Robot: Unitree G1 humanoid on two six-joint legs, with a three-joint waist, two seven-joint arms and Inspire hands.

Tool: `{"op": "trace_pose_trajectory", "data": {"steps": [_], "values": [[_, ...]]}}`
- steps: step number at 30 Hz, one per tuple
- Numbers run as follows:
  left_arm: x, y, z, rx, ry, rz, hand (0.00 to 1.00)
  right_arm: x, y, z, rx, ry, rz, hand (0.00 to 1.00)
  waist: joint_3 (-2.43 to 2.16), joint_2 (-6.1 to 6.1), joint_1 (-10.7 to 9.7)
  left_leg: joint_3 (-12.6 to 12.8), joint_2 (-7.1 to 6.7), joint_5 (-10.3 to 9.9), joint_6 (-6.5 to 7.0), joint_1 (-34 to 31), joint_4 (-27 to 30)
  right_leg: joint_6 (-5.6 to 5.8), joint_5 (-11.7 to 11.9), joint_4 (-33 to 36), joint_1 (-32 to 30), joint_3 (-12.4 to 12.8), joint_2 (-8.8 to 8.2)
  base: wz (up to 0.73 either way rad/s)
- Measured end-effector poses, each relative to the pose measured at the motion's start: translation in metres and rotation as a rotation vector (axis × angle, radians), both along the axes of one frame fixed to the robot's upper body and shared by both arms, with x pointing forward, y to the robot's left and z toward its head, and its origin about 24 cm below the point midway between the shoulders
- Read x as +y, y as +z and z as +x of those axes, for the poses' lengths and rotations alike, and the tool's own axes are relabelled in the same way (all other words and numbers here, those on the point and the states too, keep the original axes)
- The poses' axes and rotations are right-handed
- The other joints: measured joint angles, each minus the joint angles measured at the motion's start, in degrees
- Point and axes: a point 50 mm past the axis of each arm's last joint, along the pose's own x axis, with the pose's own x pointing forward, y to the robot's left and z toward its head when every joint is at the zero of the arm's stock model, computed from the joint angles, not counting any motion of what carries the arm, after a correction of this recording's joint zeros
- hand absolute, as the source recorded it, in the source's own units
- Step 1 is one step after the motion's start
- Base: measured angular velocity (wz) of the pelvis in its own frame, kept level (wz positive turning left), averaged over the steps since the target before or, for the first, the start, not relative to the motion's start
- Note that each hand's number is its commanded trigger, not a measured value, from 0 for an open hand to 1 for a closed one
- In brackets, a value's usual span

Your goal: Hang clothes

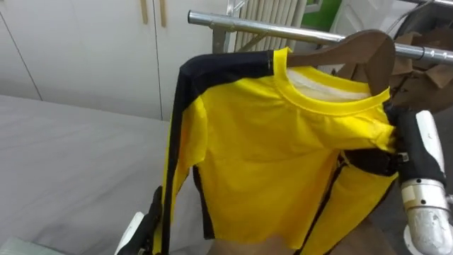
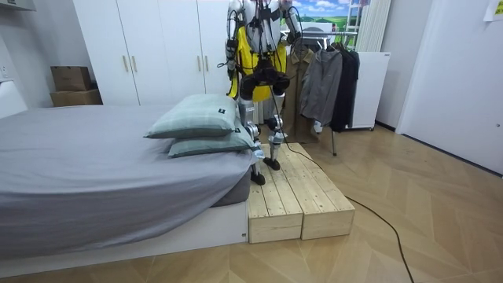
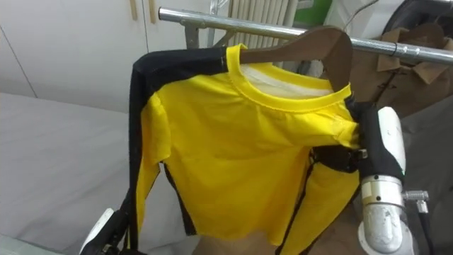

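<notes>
Yellow shirt [image 1: 283, 156]: on wooden hanger [image 1: 371, 49], just beside metal rail [image 1: 233, 23].
Right hand [image 1: 425, 142]: clamped on shirt's shoulder, partly behind cloth.
Left hand [image 1: 145, 227]: by black sleeve, cut off; grip cannot be told.

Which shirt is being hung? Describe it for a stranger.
Find the metal rail beyond the grey bed. Against it, a wooden hanger carries a yellow shirt with a black sleeve; the other clothes on the rack are brown, grey or dark.
</notes>
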Motion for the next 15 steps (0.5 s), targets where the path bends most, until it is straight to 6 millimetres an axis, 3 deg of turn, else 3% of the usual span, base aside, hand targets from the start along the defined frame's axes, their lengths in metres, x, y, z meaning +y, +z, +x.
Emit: {"op": "trace_pose_trajectory", "data": {"steps": [5,11,15], "values": [[0.006,0.006,0.002,-0.022,0.006,0.006,0.00,-0.012,0.004,0.016,0.060,0.006,-0.047,1.00,-0.11,-0.29,0.19,-0.73,0.09,0.03,-0.03,-0.53,0.23,-0.12,0.04,-0.01,-0.22,-0.63,-0.09,0.06],[0.009,0.007,0.002,-0.018,-0.001,0.007,0.00,-0.029,-0.011,0.018,0.214,-0.002,-0.112,1.00,-0.18,-0.81,0.83,-0.99,0.10,0.03,-0.03,-0.55,0.21,-0.18,-0.01,0.19,-0.18,-0.76,-0.16,0.01],[0.009,0.008,0.002,-0.014,-0.015,0.008,0.00,-0.041,-0.009,0.024,0.280,-0.022,-0.130,1.00,-0.21,-1.63,1.13,-1.56,-0.03,0.08,-0.09,-0.70,0.25,-0.18,-0.01,0.20,-0.14,-1.18,-0.43,0.07]]}}
